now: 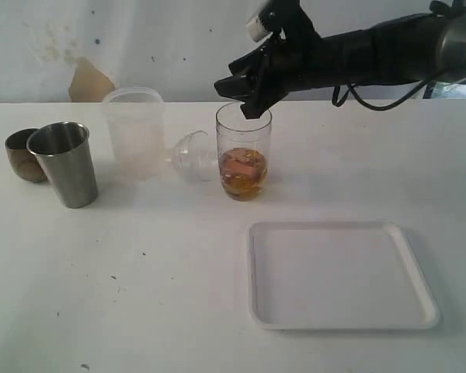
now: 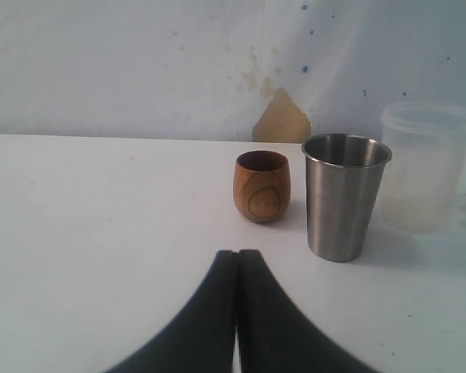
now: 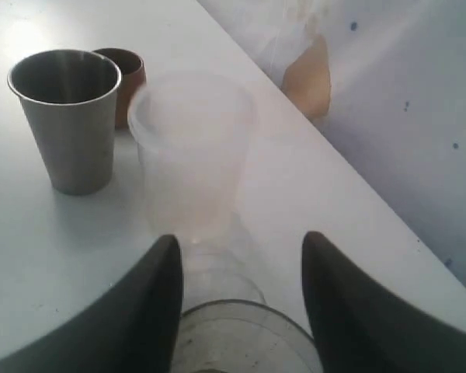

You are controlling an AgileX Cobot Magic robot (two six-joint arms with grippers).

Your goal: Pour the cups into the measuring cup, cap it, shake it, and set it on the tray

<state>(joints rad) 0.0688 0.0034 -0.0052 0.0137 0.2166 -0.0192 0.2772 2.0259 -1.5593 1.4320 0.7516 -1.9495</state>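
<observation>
Exterior view: my right tool [image 1: 251,105] hangs half open and empty just above the upright measuring cup [image 1: 243,159], far of the tray [image 1: 419,315]. The lid [image 1: 193,155] lies just left of it, farther from my right arm. My left tool [image 2: 237,260] is shut, empty.

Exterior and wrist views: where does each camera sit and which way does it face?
Exterior: off the arms, above the table, facing the wall; tray, measuring cup; right arm reaching in.
Left wrist: low over the table, facing the wall; wooden cup, steel tumbler, frosted cup; shut left end effector.
Right wrist: above the measuring cup, looking down past it; open right end effector.
Shared: all three show the tumbler, wooden and frosted cups.
</observation>
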